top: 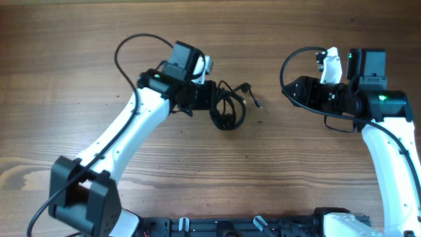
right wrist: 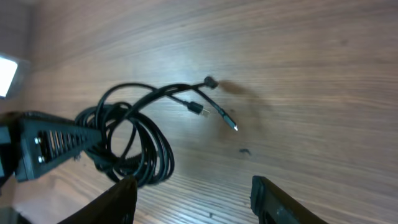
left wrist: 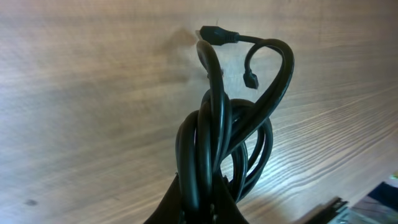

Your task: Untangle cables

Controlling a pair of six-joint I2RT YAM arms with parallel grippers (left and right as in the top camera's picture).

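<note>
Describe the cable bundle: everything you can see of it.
The cables are thin, glossy black cords, rubbery-looking, looped into a loose tangled coil over the wooden table. Several plug ends stick out of the coil toward the right arm's side, among them a metal-tipped end. The left gripper is shut on the coil's side. The open right gripper is clear of it.

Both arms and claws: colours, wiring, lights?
White shells on the left arm and right arm, black joints and wrists. A black wire loops off each wrist, a green light beside it. The left claw and right claw are black; the left's finger is ribbed.
</note>
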